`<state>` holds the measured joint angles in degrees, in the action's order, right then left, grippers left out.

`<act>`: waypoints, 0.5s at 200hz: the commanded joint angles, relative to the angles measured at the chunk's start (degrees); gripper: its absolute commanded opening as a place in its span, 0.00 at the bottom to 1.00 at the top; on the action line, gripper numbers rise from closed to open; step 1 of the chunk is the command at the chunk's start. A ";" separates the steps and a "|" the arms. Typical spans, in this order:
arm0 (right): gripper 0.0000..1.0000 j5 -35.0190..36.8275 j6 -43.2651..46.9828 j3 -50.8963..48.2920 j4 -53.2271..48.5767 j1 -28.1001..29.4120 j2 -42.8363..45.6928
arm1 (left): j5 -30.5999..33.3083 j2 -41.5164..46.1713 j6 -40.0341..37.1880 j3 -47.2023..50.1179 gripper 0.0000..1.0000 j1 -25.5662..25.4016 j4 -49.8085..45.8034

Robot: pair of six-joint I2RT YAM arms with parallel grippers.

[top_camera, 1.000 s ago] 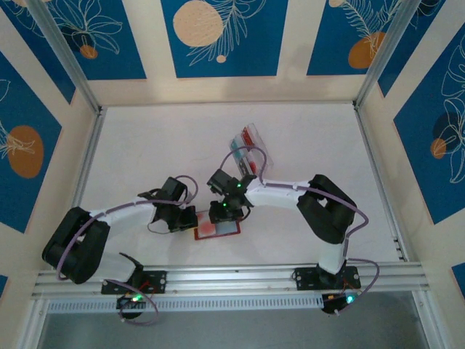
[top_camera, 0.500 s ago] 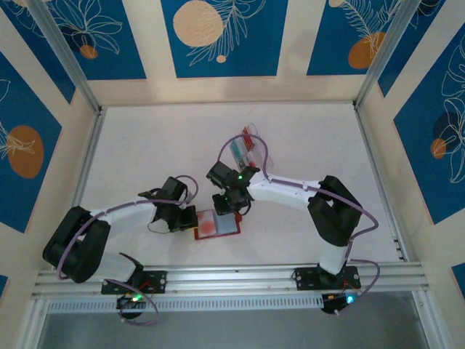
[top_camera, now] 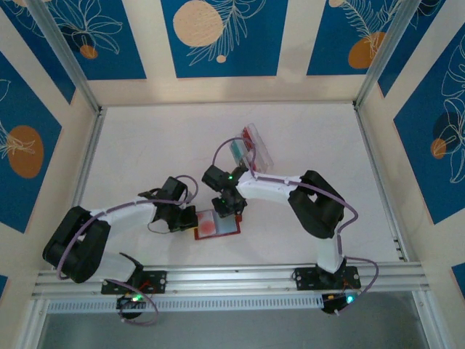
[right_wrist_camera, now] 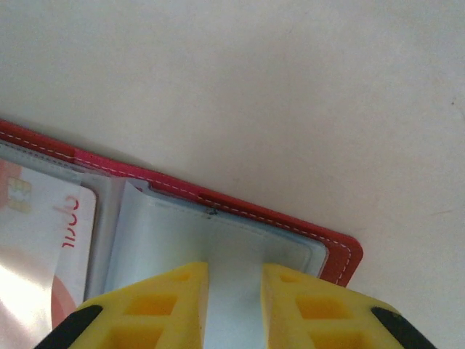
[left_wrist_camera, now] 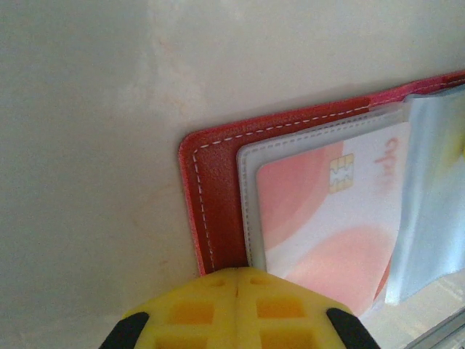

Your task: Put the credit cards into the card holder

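The card holder (top_camera: 218, 225) is a red wallet lying open on the table near the front. A pink and white credit card (left_wrist_camera: 327, 218) with a gold chip sits inside its left clear pocket. My left gripper (left_wrist_camera: 237, 273) is shut, its tips resting on the wallet's left red edge (left_wrist_camera: 218, 196). My right gripper (right_wrist_camera: 235, 280) hovers over the right side with its fingers a little apart, and a pale clear pocket leaf (right_wrist_camera: 218, 233) shows in the gap. More credit cards (top_camera: 239, 150), teal and red, stand in a clear box behind the wallet.
The clear plastic box (top_camera: 256, 140) stands behind the right gripper, mid-table. Aluminium rails (top_camera: 232, 275) run along the table's front edge, and frame posts rise at the back corners. Bare white table lies to the left and far right.
The right gripper has shifted slightly back and right over the wallet, and its elbow swung left. The left arm and the wallet have not moved.
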<state>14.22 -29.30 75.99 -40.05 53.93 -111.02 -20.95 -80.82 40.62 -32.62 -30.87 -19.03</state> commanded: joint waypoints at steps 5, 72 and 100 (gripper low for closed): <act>0.27 0.47 -0.36 -2.12 -0.55 0.89 -1.93 | 1.89 -5.56 0.76 3.89 0.00 -1.38 2.08; 0.10 -3.76 -2.01 -3.52 2.31 1.34 -1.93 | 1.86 -6.54 0.17 3.97 0.00 -1.37 2.63; 0.00 -3.46 -1.38 -1.92 1.32 1.22 0.55 | 1.97 -6.46 0.07 4.24 0.00 -1.41 2.68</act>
<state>13.43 -30.76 74.50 -37.04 54.54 -110.96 -21.32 -81.12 40.58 -32.67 -30.76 -19.00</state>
